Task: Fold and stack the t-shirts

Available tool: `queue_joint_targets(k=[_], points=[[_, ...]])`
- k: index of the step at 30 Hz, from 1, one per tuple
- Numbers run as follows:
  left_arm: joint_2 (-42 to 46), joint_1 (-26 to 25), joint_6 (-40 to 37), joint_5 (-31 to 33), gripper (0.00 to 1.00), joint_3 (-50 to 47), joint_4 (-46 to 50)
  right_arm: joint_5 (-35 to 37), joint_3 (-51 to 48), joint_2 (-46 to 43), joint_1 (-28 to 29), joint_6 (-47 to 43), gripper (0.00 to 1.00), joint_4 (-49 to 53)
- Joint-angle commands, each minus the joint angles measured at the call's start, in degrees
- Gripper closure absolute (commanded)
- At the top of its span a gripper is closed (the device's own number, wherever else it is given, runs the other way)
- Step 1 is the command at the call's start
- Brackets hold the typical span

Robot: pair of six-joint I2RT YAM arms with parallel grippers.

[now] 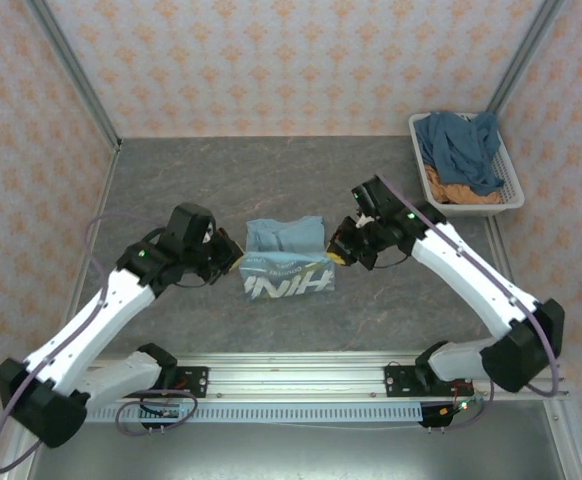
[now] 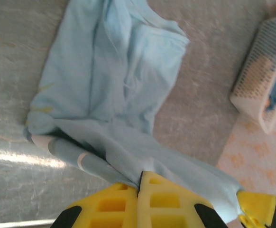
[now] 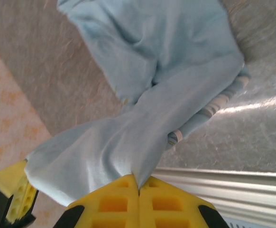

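- On the table [image 1: 171,180], centre, top view: light blue shirt [image 1: 284,262] lies partly folded, white lettering on the near flap.
- Left gripper [image 1: 233,262] is at the shirt's left edge and right gripper [image 1: 337,252] at its right edge. Both are raised and close to the cloth.
- Basket [image 1: 511,190] sits at the far right corner, well apart from the shirt. Inside it a slate-blue shirt [image 1: 461,148] is heaped on top of an orange shirt [image 1: 441,185], both unfolded.
- Left wrist view: the yellow fingers are clenched with a pinch of light blue cloth between the tips. The fabric rises from the table into the grip, and the rest of the shirt is spread beyond. The basket shows at the right edge, blurred.
- Right wrist view: same story, with the jaws clamped on a pinch of the blue cloth and a band of fabric pulled up from the table to the tips.
- Step, my read: mid-fold on the first shirt, with both arms holding one edge lifted. No stack started, two shirts to go.
- Next move needs: both arms carrying the edge across together at matched height and pace, laying it flat over the body, then letting go at the same time. Uneven pull would skew or bunch the fold.
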State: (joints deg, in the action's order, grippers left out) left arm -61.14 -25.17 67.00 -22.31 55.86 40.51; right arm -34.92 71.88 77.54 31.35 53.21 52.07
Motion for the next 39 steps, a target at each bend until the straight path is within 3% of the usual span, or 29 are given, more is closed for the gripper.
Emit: queue_joint_targets(k=[1, 11, 13, 15, 17, 21, 24, 28, 31, 34, 39], points=[[-6.63, 3.56, -1.29, -0.42, 1.0, 4.68, 0.07, -0.57, 4.46, 6.14, -3.38, 2.55, 1.0, -0.98], [-37.06, 11.72, -9.33, 0.33, 1.0, 21.07, -3.12, -1.62, 28.21, 38.2, -10.31, -4.04, 1.0, -1.98], [-42.75, 12.6, -10.68, 0.66, 1.0, 25.02, -3.72, -1.43, 33.02, 43.83, -10.84, -4.96, 0.92, -2.39], [-47.1, 13.2, -11.42, -0.02, 0.85, 28.69, -4.54, -0.56, 37.36, 48.31, -11.34, -5.64, 0.76, -0.59], [-47.93, 13.23, -11.67, 0.98, 0.58, 31.74, -3.96, -0.06, 39.68, 49.62, -11.48, -6.69, 0.62, -0.82], [-40.9, 11.9, -10.47, 4.85, 0.51, 29.05, -2.87, 2.97, 34.8, 42.31, -11.61, -9.98, 0.45, -5.46], [-31.29, 8.33, -4.5, 5.3, 0.5, 19.65, -5.07, 5.25, 26.95, 33.46, -11.65, -12.64, 0.41, -7.81], [-19.29, -2.63, 12.86, 7.32, 0.46, 3.34, -13.56, 3.67, 5.87, 16.36, -11.5, -11.05, 0.42, -21.25], [-13.35, -11.82, 29.51, 14.08, 0.41, -7.85, -23.99, 2.7, -10.99, 1.79, -11.19, -7.63, 0.42, -34.77], [-13.67, -19.64, 39.55, 22.53, 0.36, -12.97, -34.05, 3.1, -24.48, -10.9, -10.95, -2.13, 0.36, -45.33], [-22.62, -25.18, 47.59, 28.18, 0.34, -14.19, -46.24, 2.13, -35.66, -20.96, -10.83, 3.24, 0.34, -50.49]])
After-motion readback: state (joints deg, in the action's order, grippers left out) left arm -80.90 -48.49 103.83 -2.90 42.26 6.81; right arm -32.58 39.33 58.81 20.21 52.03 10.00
